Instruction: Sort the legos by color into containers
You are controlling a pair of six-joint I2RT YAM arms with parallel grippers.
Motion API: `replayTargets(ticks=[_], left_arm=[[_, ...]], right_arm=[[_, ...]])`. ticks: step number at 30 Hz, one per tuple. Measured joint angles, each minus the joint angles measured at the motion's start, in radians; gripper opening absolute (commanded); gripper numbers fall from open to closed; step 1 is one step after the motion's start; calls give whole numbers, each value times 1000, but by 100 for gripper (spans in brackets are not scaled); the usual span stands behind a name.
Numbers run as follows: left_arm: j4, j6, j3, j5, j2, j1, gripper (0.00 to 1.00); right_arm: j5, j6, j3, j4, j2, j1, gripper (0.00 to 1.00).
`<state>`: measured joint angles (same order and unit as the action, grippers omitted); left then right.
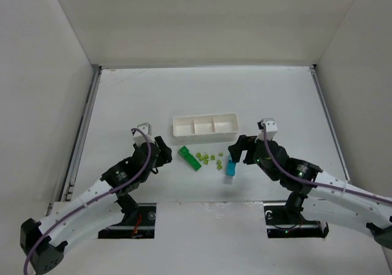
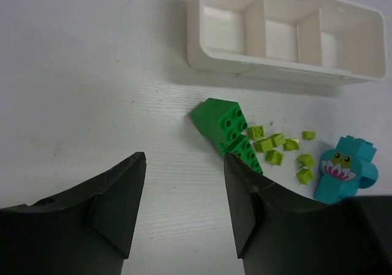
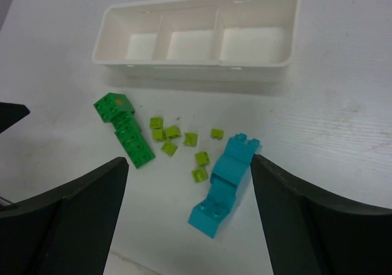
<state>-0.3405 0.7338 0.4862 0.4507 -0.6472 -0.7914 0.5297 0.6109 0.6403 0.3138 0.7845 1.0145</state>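
Note:
The legos lie loose on the table in front of the white tray (image 1: 204, 125), whose three containers hold nothing. A bright green brick (image 1: 189, 158) lies at the left, several yellow-green pieces (image 1: 208, 158) in the middle, and a cyan-blue stack (image 1: 231, 166) at the right. My left gripper (image 2: 184, 165) is open over bare table, its right finger beside the green brick (image 2: 228, 128). My right gripper (image 3: 190, 165) is open above the pile. The cyan stack (image 3: 223, 186) lies between its fingers, close to the right one. Nothing is held.
The tray wall (image 2: 245, 59) stands just beyond the bricks, its wall (image 3: 190, 70) also facing the right wrist. White walls enclose the table at the left, back and right. The two arm bases sit at the near edge.

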Motion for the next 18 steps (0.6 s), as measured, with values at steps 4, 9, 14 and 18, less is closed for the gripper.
replayTargets(ticks=[4, 9, 14, 18], left_arm=[[25, -15, 19, -24, -15, -14, 50], [97, -31, 24, -47, -18, -52, 41], [186, -45, 24, -80, -34, -120, 16], [256, -49, 24, -93, -54, -179, 21]], right_arm=[[20, 34, 0, 56, -19, -39, 77], [26, 58, 0, 109, -4, -83, 24], [16, 89, 17, 204, 19, -88, 56], [-29, 90, 54, 272, 52, -92, 87]])
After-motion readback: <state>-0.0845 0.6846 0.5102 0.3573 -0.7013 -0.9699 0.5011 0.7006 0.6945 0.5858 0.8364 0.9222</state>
